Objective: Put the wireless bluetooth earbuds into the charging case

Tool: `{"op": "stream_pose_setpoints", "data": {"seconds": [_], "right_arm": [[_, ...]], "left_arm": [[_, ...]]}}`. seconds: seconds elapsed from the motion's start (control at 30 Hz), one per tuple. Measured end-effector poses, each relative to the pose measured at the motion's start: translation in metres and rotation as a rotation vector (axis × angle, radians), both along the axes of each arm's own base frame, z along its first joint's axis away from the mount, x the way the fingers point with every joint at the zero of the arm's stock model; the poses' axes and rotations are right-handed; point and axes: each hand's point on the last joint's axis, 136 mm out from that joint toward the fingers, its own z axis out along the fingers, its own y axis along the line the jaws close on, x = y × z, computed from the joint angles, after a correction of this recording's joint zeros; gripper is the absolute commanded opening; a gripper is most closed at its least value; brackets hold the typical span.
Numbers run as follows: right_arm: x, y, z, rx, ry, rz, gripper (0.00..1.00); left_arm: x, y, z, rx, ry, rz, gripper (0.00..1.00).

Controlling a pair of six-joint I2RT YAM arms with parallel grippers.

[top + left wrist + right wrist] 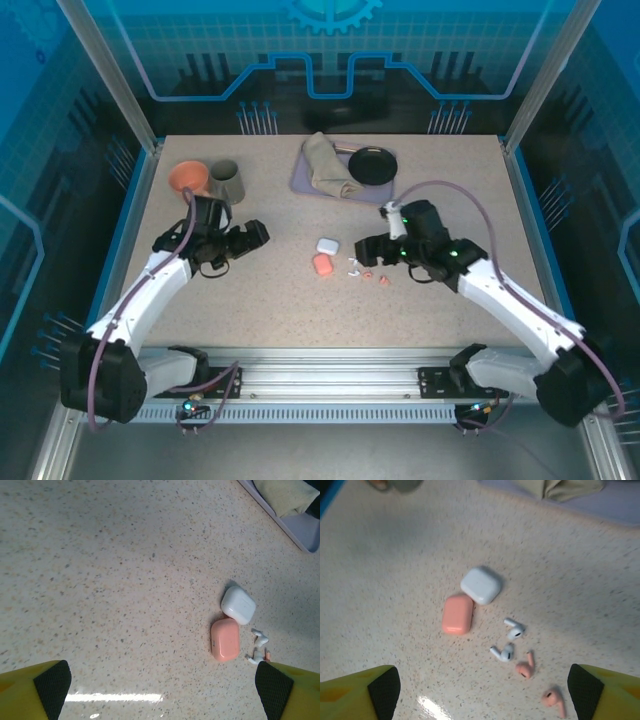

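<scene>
A white charging case (pixel 480 585) and a salmon-pink case (pixel 457 614) lie closed, side by side, mid-table. Just right of them lie two white earbuds (pixel 514 629) (pixel 503 653) and two pink earbuds (pixel 525 667) (pixel 553 700). The cases also show as white case (pixel 327 245) and pink case (pixel 322 265) in the top view, and as white case (pixel 238 604) and pink case (pixel 225 639) in the left wrist view. My right gripper (pixel 367 247) hovers open above the earbuds, holding nothing. My left gripper (pixel 252 238) stands open left of the cases, empty.
A lilac tray (pixel 305 175) at the back holds a folded beige cloth (pixel 328 165) and a black dish (pixel 372 165). An orange mug (pixel 189 178) and a grey-green cup (pixel 226 180) stand at the back left.
</scene>
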Motion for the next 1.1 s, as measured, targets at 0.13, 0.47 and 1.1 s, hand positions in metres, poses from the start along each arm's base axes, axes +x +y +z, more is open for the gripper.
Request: {"op": "stream_pose_setpoints", "data": {"seconds": [0.13,0.47,1.1], "right_arm": [[0.001,0.031,-0.026,-0.128,0.050,0.041,0.84],[0.012,0.085,-0.080,-0.337,0.129,0.087,0.74],[0.016,0.109,-0.148,-0.479,0.237,0.046,0.69]], "left_arm": [[-0.010,0.013,0.017,0.036,-0.048,0.052,0.99],[-0.035,0.038,0.049,0.104,-0.146,0.132,0.99],[-0.040,0.042,0.044,0.125,-0.123,0.142,0.99]]}}
